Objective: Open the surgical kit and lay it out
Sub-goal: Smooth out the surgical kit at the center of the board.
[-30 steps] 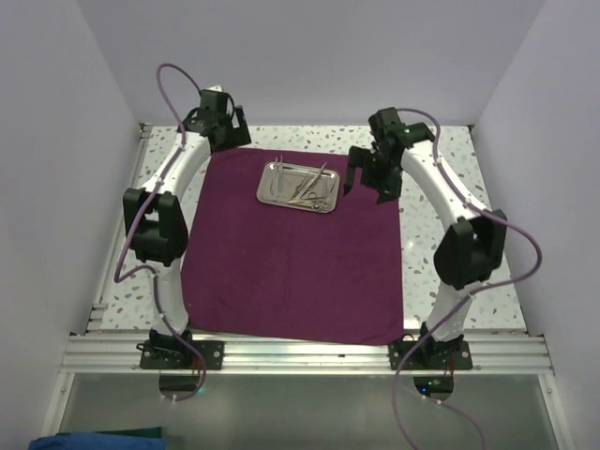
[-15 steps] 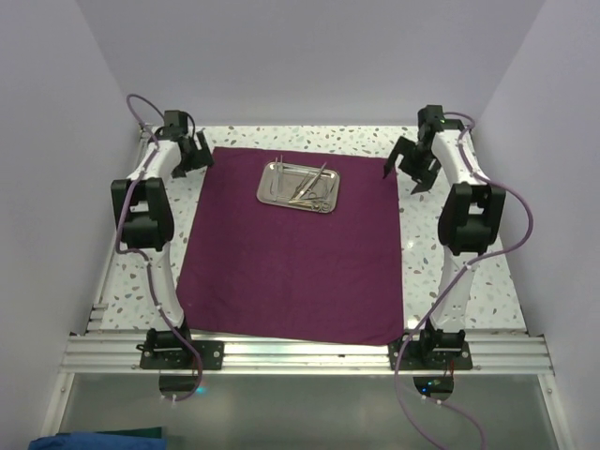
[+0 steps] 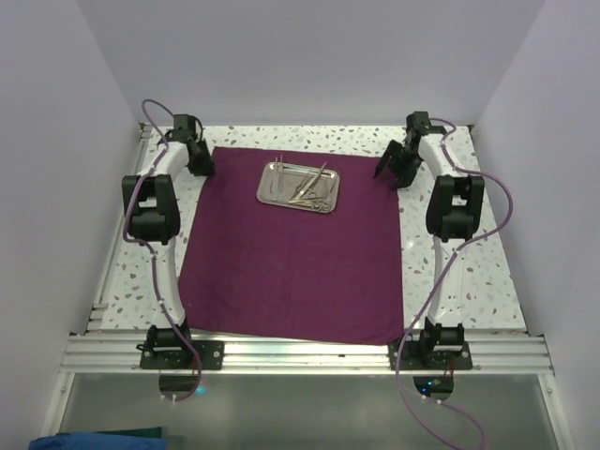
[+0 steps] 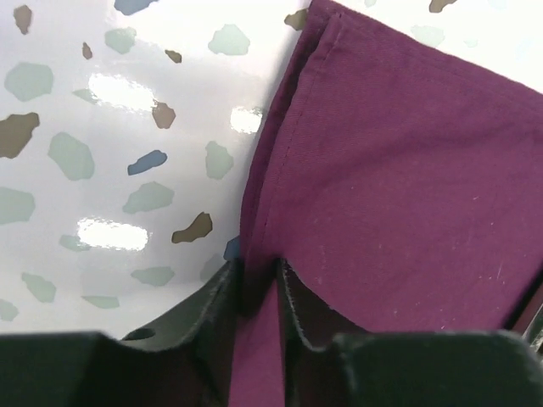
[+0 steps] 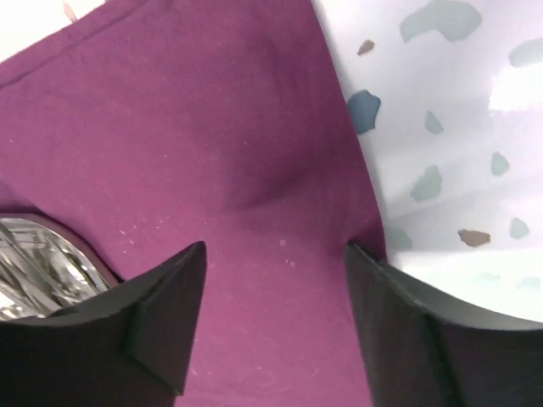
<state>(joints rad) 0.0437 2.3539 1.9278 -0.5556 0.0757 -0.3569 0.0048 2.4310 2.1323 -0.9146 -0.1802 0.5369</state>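
The surgical kit's dark purple cloth wrap (image 3: 291,272) lies spread flat on the speckled table. Its small steel tray (image 3: 263,187) sits near the cloth's far edge and holds thin silver instruments (image 3: 305,185). My left gripper (image 3: 202,161) is at the cloth's far left corner. In the left wrist view it (image 4: 259,284) is shut on a pinched fold of the cloth's hem (image 4: 254,212). My right gripper (image 3: 392,171) is at the far right corner. Its jaws (image 5: 276,254) stand open over the cloth (image 5: 212,127), one fingertip (image 5: 361,259) at the cloth's side edge. The tray (image 5: 38,259) shows at lower left.
The speckled white tabletop (image 3: 450,272) borders the cloth on both sides. White walls enclose the left, right and back. An aluminium rail (image 3: 300,354) carries both arm bases at the near edge. A blue-green cloth (image 3: 94,439) lies below the rail at left.
Both arms swung outward from beside the tray to the cloth's far corners. The left jaws closed on the cloth's hem. The right jaws narrowed somewhat.
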